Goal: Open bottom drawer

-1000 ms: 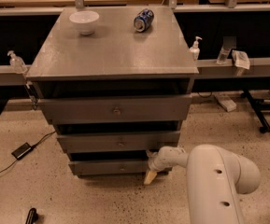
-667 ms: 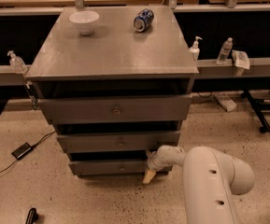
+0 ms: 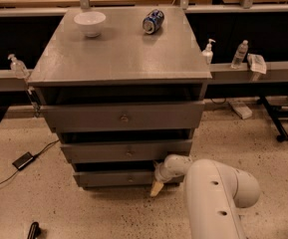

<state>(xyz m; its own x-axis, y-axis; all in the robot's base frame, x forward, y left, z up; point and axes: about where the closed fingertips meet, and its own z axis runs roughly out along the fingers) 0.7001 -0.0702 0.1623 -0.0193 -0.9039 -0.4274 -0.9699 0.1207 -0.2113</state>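
Pincer — low at bottom drawer

The gripper hangs low before the grey cabinet, pointing down at the speckled floor, just beside the right part of the bottom drawer — whether it touches the front cannot be told. Its white arm comes in from the lower right, below the middle drawer. On the cabinet top sit a white bowl and a blue can (lying on its side)
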